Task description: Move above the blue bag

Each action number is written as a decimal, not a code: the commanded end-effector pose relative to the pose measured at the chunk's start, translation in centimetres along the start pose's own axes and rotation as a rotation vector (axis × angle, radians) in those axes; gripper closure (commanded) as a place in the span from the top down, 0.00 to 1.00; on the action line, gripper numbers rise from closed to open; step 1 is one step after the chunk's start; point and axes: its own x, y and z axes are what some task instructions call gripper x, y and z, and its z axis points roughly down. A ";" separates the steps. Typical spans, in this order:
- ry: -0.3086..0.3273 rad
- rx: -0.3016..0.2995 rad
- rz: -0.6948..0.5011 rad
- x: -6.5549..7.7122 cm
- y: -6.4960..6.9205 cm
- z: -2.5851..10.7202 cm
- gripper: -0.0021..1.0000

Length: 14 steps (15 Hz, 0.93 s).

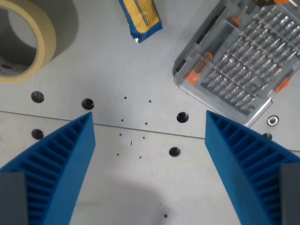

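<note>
The blue bag (141,18) is seen at the top of the wrist view, a little to the left of the middle. It is blue at the edges and yellow in the middle, and its top part is cut off by the frame. It is laid flat on the grey bench (140,75).

The task is judged to be only partly done. The bag is not yet under the tool (149,123). It is well ahead of the 2 blue fingers (61,159), toward the top of the picture. A move forward and a tiny bit to the wrist view's left is thought to be needed.

The tool is opened wide, and nothing is held in it. Only bare bench with small holes is seen between the fingers.

A roll of tape (28,42) is placed to the wrist view's left of the bag. A clear case of screwdriver bits (243,61) is placed to its right.
</note>
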 end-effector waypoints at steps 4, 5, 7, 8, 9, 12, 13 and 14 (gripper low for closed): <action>0.003 -0.004 -0.111 1.7 -0.3 1.8 1.00; -0.001 -0.003 -0.123 2.0 -0.4 2.1 1.00; -0.007 -0.001 -0.148 2.6 -0.6 2.8 1.00; -0.009 0.000 -0.164 2.9 -0.7 3.1 1.00; -0.009 0.001 -0.173 3.2 -0.8 3.5 1.00; -0.015 0.002 -0.219 4.3 -1.1 4.7 1.00; -0.018 0.002 -0.231 4.6 -1.2 5.2 1.00; -0.020 0.002 -0.245 5.0 -1.3 5.6 1.00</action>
